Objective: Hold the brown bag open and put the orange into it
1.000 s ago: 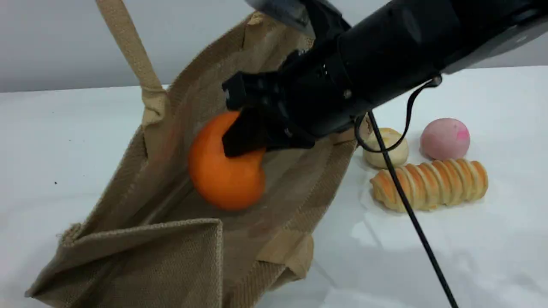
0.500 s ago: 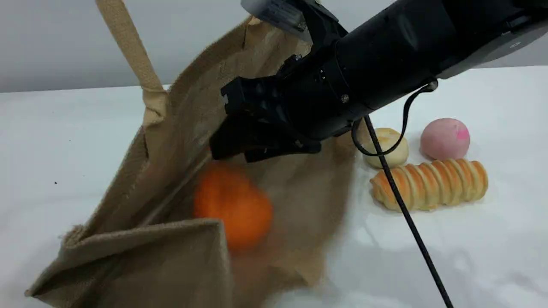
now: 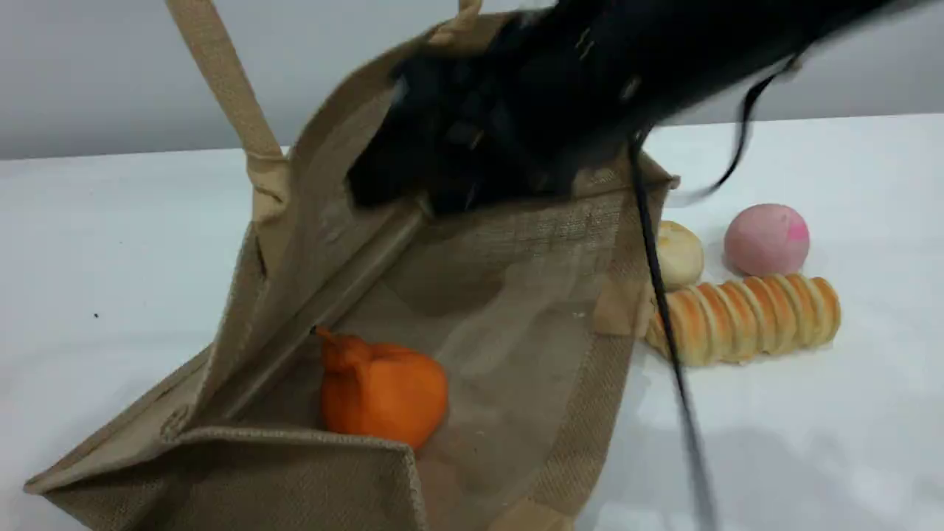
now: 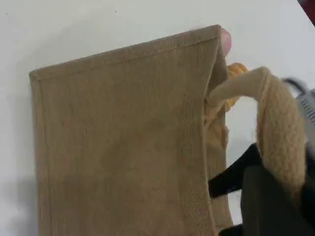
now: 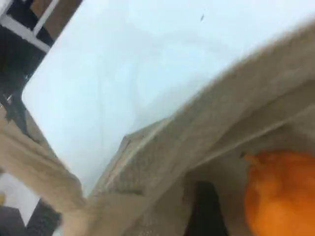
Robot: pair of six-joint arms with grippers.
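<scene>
The orange (image 3: 383,394) sits deep inside the bag (image 3: 509,295), down by its near end and free of any grip, while the right gripper (image 3: 413,173) is a black blur up at the mouth — too smeared to say if its jaws are spread. The left gripper I can't see, though by all signs it is clamped tight, and the handle (image 4: 280,132) loops right by its camera. The jute looks stiff but floppy — take it by that padded handle; the orange looks squashy and light.
</scene>
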